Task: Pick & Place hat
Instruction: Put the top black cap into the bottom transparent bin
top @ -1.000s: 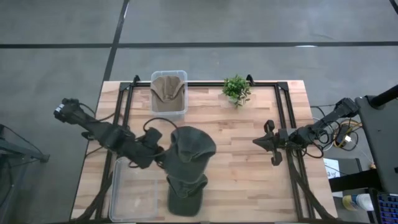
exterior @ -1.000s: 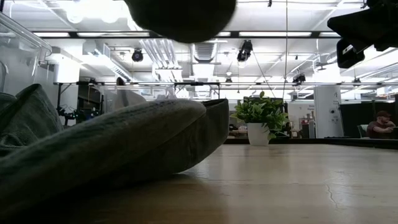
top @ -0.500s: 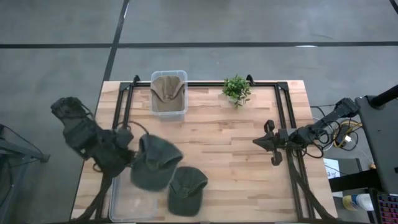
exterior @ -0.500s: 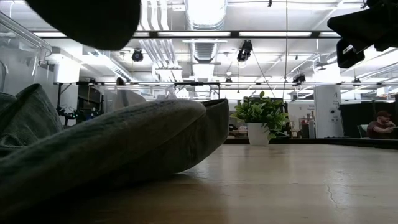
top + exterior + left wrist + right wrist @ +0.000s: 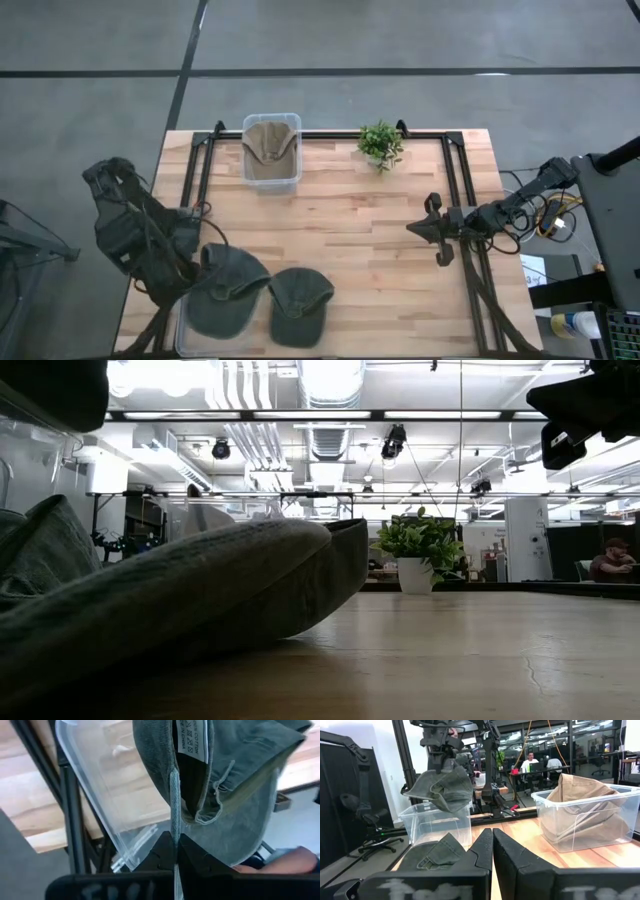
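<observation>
My left gripper (image 5: 192, 280) is shut on a dark green hat (image 5: 226, 292) and holds it over a clear bin (image 5: 190, 325) at the table's near left corner. The right wrist view shows this hat (image 5: 441, 785) hanging above the bin (image 5: 435, 825). A second green hat (image 5: 300, 306) lies flat on the table beside the bin and fills the left of the low view (image 5: 170, 610). My right gripper (image 5: 425, 232) is shut, touching nothing, and waits over the table's right side. My left gripper pinches the green hat between its two fingers at the rim of its opening (image 5: 174, 827), on a seam just below the inner label. The fingers (image 5: 441, 762) come from above. The hat hangs below them, lifted clear over the bin, with its inside turned toward the wrist camera.
A second clear bin (image 5: 271, 150) with tan hats stands at the far edge, a small potted plant (image 5: 380, 143) to its right. Black frame rails (image 5: 462, 200) run along both sides of the table. Bare wood lies between the arms.
My left gripper has carried the green hat from over the table's middle toward the left and near edges, staying shut on it. The hat now hangs over the near-left bin. The second hat, covered a second ago, shows fully on the table.
</observation>
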